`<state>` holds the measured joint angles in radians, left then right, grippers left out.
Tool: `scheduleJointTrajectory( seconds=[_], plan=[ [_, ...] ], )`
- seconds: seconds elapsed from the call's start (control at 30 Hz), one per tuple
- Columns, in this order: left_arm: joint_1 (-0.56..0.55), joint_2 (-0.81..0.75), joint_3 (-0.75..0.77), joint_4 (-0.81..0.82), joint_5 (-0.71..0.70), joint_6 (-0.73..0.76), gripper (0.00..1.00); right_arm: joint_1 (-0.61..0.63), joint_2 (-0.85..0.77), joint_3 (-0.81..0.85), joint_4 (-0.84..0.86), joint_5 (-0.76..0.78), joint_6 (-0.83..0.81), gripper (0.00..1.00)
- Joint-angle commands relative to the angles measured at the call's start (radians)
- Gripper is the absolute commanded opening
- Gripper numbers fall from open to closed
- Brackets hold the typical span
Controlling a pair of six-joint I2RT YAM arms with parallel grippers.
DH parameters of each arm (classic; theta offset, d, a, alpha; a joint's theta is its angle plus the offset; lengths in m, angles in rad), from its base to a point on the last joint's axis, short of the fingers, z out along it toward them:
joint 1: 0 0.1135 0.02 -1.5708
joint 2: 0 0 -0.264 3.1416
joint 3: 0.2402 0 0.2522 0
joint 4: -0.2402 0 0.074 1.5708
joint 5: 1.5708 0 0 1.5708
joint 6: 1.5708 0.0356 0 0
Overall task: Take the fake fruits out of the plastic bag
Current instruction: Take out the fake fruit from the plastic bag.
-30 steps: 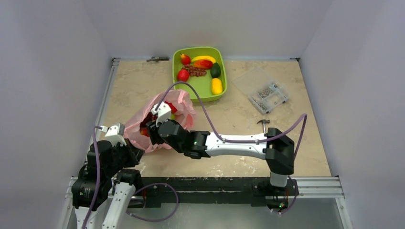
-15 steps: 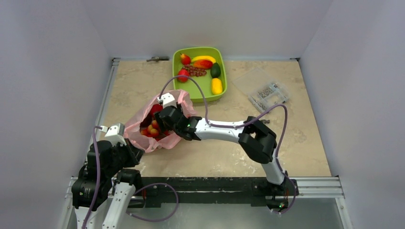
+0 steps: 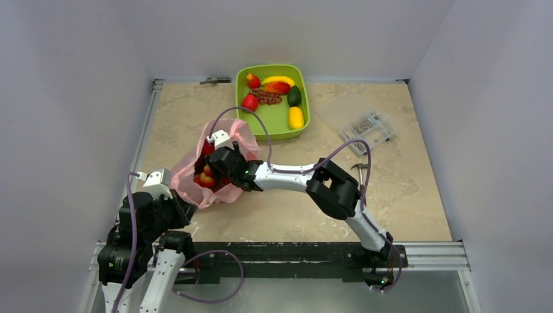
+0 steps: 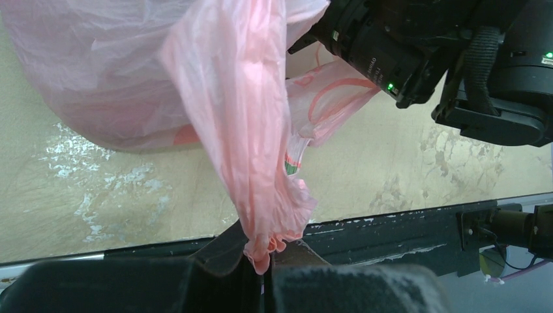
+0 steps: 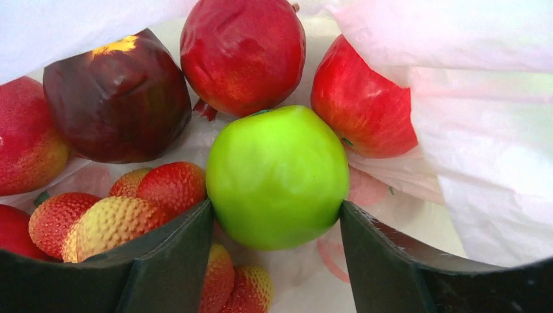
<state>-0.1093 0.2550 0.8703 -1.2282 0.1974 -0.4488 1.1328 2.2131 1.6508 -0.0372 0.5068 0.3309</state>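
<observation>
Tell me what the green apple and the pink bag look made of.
The green apple looks like hard moulded plastic: smooth, evenly coloured, with a soft sheen. The bag looks like thin plastic film: translucent pink, crinkled, bunched into folds, with red print showing through.

Pink plastic bag [image 4: 228, 130] apparently pinched in left hand [image 4: 264, 274].

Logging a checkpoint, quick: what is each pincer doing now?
Left pincer: closed on the pink bag.
Right pincer: open, straddling the green apple in the bag.
</observation>
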Motion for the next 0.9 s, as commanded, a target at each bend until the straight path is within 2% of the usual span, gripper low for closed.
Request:
scheduleJointTrajectory(
  seconds=[0.0,0.17,0.47,0.63,0.87],
  plan=[
    [0.005,0.013,-0.002,0.031,0.009,0.022,0.00,-0.001,0.017,0.054,0.000,0.007,-0.028,0.55],
    [0.006,0.018,-0.002,0.032,0.012,0.022,0.00,-0.001,-0.029,0.007,0.059,0.022,-0.053,0.38],
    [0.005,0.017,-0.002,0.032,0.011,0.022,0.00,0.005,-0.165,-0.089,0.100,0.000,-0.055,0.15],
    [0.005,0.020,-0.002,0.033,0.013,0.022,0.00,0.028,-0.248,-0.149,0.109,-0.044,-0.032,0.08],
    [0.005,0.016,-0.002,0.032,0.013,0.023,0.00,0.092,-0.378,-0.224,0.087,-0.057,-0.010,0.04]
  ],
)
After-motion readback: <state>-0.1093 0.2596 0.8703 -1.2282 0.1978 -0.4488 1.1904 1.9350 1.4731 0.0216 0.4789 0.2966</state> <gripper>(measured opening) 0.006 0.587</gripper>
